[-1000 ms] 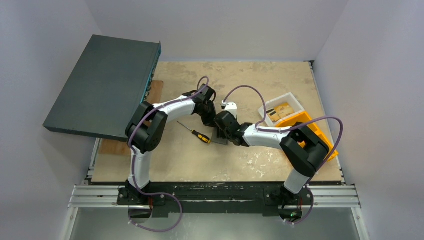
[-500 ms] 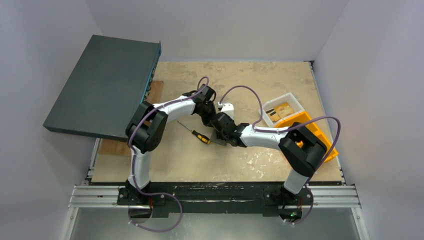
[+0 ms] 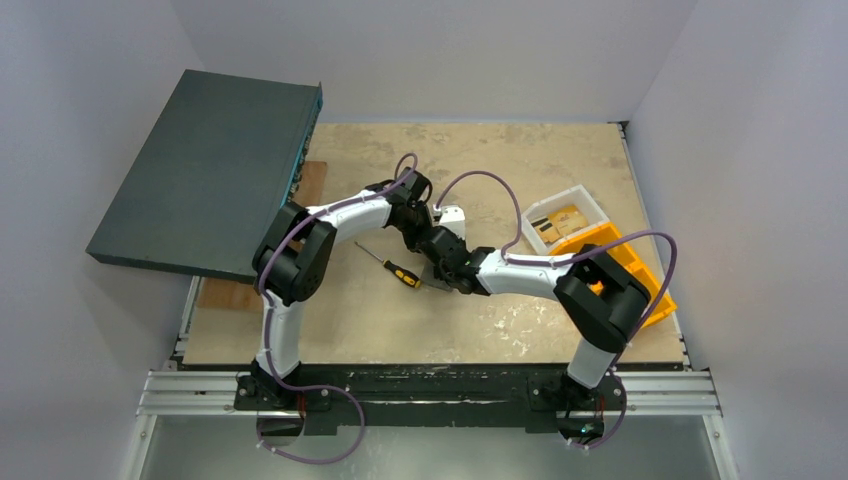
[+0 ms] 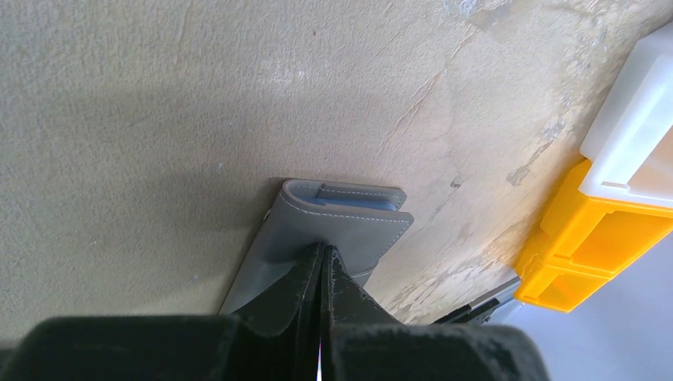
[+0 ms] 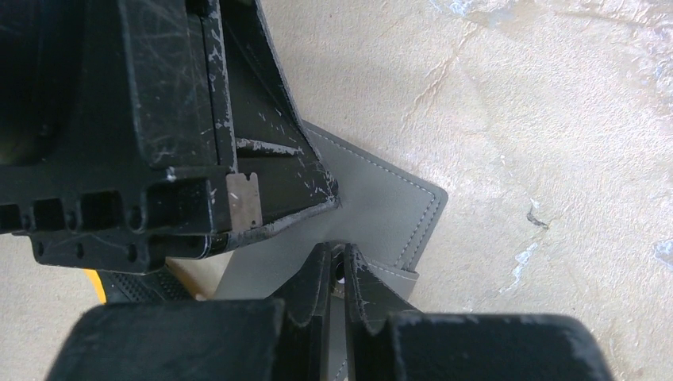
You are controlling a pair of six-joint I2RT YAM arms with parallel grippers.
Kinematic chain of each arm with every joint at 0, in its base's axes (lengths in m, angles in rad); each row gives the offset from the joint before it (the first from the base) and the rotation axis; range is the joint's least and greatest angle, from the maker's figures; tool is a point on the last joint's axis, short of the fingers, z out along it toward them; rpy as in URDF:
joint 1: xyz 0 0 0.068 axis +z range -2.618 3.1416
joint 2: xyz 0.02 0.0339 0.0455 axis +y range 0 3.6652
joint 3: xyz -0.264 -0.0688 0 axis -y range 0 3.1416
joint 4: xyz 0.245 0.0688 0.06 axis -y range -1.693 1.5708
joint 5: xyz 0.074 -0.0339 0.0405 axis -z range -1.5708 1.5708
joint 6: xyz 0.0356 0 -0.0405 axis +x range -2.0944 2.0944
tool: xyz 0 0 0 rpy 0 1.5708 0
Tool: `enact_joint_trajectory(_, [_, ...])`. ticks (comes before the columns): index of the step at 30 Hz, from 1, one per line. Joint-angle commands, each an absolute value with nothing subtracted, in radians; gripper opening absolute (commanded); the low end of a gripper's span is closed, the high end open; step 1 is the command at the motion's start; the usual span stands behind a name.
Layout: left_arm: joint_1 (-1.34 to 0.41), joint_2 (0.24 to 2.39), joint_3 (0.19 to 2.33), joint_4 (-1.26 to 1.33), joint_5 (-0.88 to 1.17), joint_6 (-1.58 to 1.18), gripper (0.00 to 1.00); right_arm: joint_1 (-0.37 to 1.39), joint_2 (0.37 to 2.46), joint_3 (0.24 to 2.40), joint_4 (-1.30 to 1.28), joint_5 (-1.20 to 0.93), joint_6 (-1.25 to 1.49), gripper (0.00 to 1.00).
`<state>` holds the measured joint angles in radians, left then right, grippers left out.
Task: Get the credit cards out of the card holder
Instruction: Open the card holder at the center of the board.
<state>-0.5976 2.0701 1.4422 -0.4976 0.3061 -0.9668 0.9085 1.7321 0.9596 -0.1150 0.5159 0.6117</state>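
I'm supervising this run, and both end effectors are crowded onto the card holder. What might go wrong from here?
1. The left end effector and right end effector sit almost touching over the card holder; any lift or twist may knock them together.
2. The right one seems to grip only a thin edge, so the flap may slip free.
3. No card is clearly visible; pulling could drag the whole holder toward the screwdriver.

Near end of card holder (image 4: 343,226) hidden behind left hand (image 4: 324,252); orange bin (image 4: 591,238), white bin (image 4: 635,119) cut by picture edge.
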Motion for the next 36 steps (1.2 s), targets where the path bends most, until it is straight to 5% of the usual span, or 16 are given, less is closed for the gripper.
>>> enact_joint_trajectory(1, [-0.605, 2.155, 1.429, -0.59, 0.202, -0.94, 0.0, 0.918, 1.721, 0.917, -0.21, 0.416, 0.69, 0.0])
enact_joint_trajectory(21, [-0.601, 2.095, 1.476, -0.575, 0.218, -0.851, 0.0, 0.646, 1.362, 0.715, -0.083, 0.165, 0.8, 0.0])
enact_joint_trajectory(29, [-0.601, 1.939, 1.542, -0.641, 0.228, -0.741, 0.28, 0.627, 1.262, 0.813, -0.179, 0.197, 0.764, 0.0])
enact_joint_trajectory(36, [-0.601, 1.802, 1.463, -0.658, 0.215, -0.703, 0.33, 0.627, 1.291, 0.918, -0.23, 0.166, 0.731, 0.0])
